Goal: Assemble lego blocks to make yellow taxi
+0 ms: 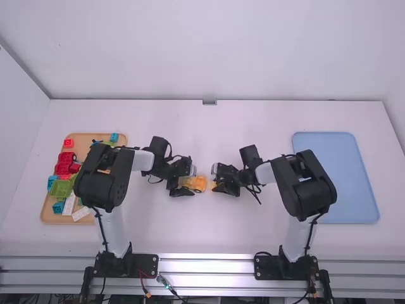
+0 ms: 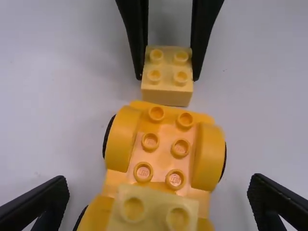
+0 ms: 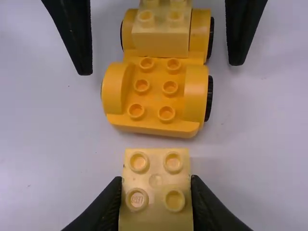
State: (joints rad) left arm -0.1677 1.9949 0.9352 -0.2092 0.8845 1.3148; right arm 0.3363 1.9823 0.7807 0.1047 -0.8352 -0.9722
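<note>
Clamped on the sides of a pale yellow, square four-stud plastic block [image 3: 156,190], the right tool [image 3: 156,179] leaves its studs bare, probably for seating it. Just beside it on the worktop [image 1: 209,240] is the taxi's orange-yellow wheeled base [image 3: 154,98], its near studs free. Beyond, a pale yellow block [image 3: 161,39] sits on the base between the left tool's [image 2: 159,182] parted fingers, which may need care. Farther out lie a light-blue tray [image 1: 335,180], right, and a wooden tray [image 1: 48,212] of coloured blocks [image 1: 64,163], left.
</note>
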